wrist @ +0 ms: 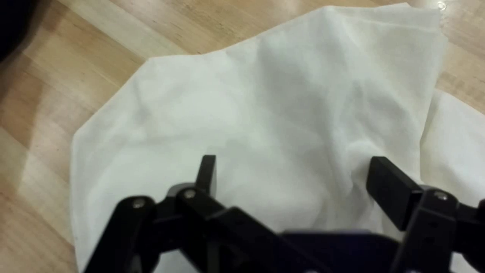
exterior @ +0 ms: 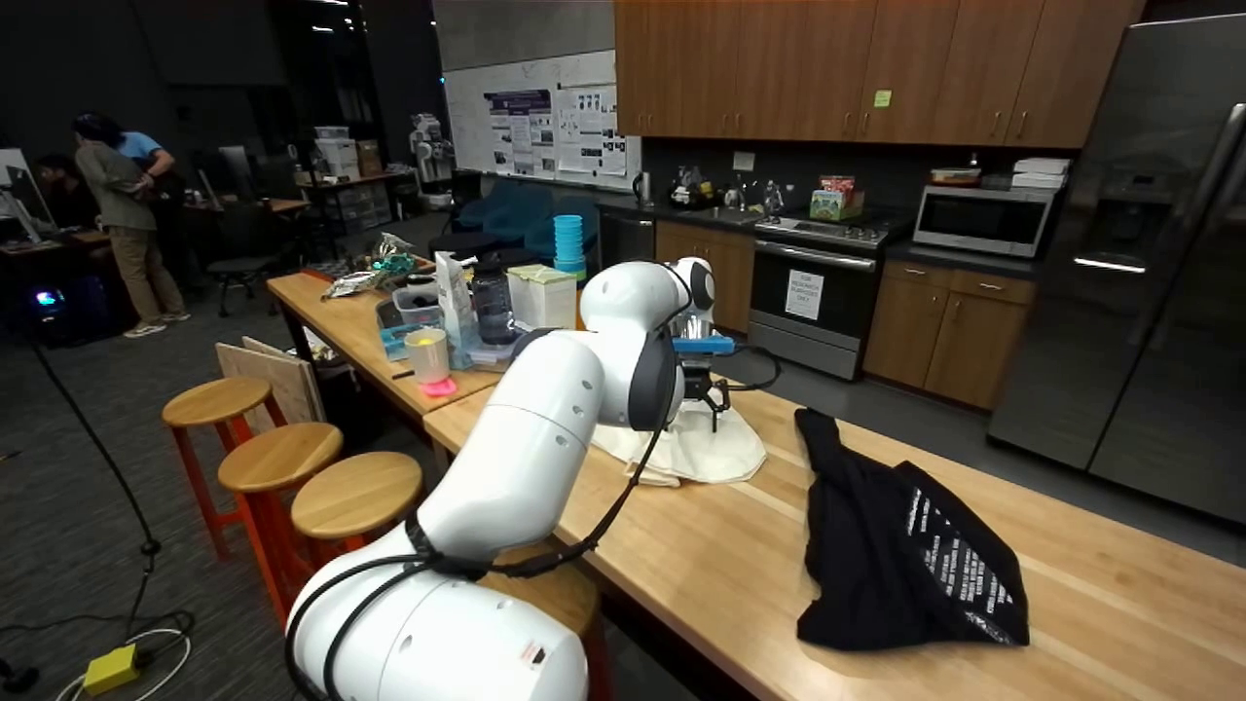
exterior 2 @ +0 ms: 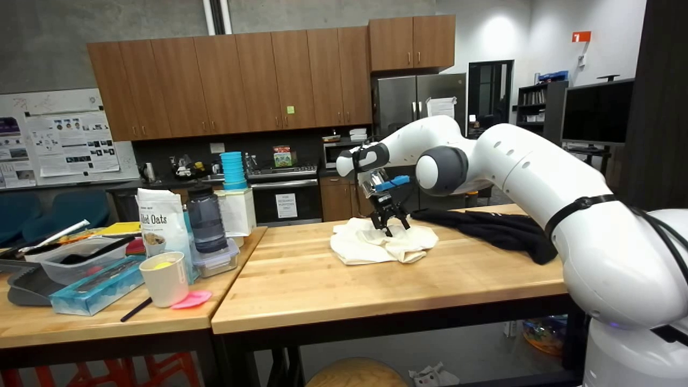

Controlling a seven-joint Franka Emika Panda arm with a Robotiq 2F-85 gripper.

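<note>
"So, how does the tool [wrist: 293, 161] stand?"

"Spread wide, its fingers [wrist: 394, 193] well apart and nothing gripped between them; it reaches down over the cream cloth [wrist: 212, 110], which lies rumpled and partly folded on the tabletop [exterior 2: 290, 303]"

"Do the fingers touch it?"

"I can't tell; in both exterior views they end right about at the cloth"

"And what could go wrong?"

"Closing too high, I'd guess, they slide off the flat cloth and catch nothing; too low, they may scrape the tabletop or bunch several layers, since the cloth overlaps itself beside one finger"

"Anything else near?"

"A black garment [exterior: 896, 555], apart from the cloth; a long sideways drag might run the two together"
</note>
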